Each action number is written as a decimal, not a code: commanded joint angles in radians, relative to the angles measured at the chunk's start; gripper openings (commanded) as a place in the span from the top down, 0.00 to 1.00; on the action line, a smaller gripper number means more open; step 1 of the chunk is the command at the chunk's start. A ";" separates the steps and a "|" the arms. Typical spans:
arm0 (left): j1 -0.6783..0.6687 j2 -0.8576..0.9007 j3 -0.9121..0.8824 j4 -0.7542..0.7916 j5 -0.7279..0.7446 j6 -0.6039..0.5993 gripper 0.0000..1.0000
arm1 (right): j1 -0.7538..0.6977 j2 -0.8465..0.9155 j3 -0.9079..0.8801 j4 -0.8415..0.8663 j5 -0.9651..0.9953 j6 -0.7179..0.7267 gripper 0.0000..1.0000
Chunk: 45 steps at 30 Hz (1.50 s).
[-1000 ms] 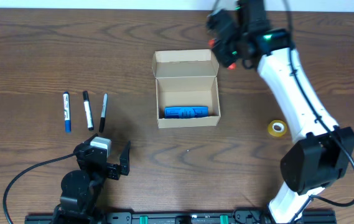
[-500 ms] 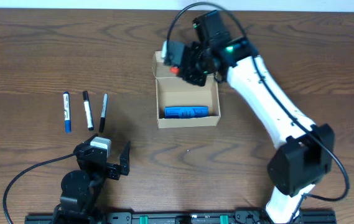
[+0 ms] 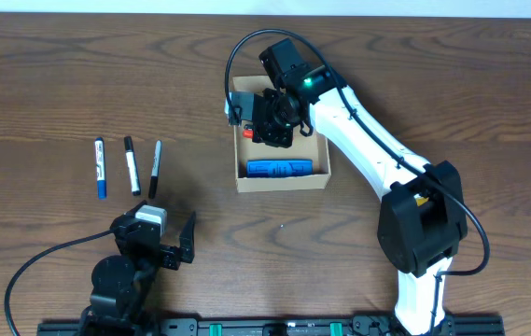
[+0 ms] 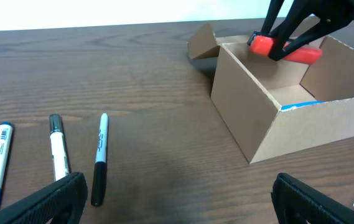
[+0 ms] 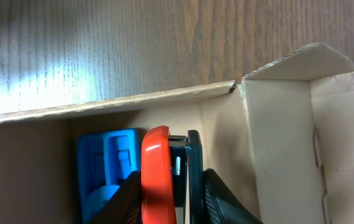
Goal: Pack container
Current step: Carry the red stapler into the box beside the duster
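The container (image 3: pixel 281 183) is a tan cardboard box in the middle of the table, its flap lid (image 3: pixel 279 91) folded back. A blue item (image 3: pixel 279 168) lies along its near wall. My right gripper (image 3: pixel 263 126) reaches into the box's back left part, shut on a red and black stapler (image 5: pixel 158 168). In the right wrist view the stapler hangs beside the blue item (image 5: pixel 105 168), inside the box walls (image 5: pixel 276 124). In the left wrist view the stapler (image 4: pixel 285 50) sits just above the box rim (image 4: pixel 276 124). My left gripper (image 4: pixel 177 199) rests open and holds nothing near the front edge.
Three markers lie side by side left of the box: a blue one (image 3: pixel 100 168), a black-and-white one (image 3: pixel 132 165) and a black one (image 3: pixel 155 168). They sit just beyond my left gripper (image 3: pixel 158 229). The right arm stretches over the table's right half.
The right arm has swung left from beyond the box's back right corner and come down over the box, carrying the stapler. The left arm has not moved.
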State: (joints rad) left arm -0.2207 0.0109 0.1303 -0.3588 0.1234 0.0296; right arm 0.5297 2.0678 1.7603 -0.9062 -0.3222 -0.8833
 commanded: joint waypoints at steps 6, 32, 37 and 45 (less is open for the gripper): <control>-0.002 -0.006 -0.022 -0.003 -0.012 -0.004 0.05 | 0.001 0.051 0.011 -0.003 -0.017 -0.042 0.99; -0.002 -0.006 -0.022 -0.003 -0.012 -0.003 0.05 | -0.001 0.137 0.010 0.039 -0.015 -0.109 0.70; -0.002 -0.006 -0.022 -0.003 -0.012 -0.003 0.05 | -0.001 0.137 0.010 0.039 -0.015 -0.108 0.60; -0.002 -0.006 -0.022 -0.003 -0.012 -0.003 0.05 | -0.001 0.137 0.010 0.038 -0.015 -0.104 0.58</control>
State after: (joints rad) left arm -0.2207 0.0109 0.1303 -0.3588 0.1234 0.0296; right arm 0.5297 2.2028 1.7607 -0.8700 -0.3222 -0.9836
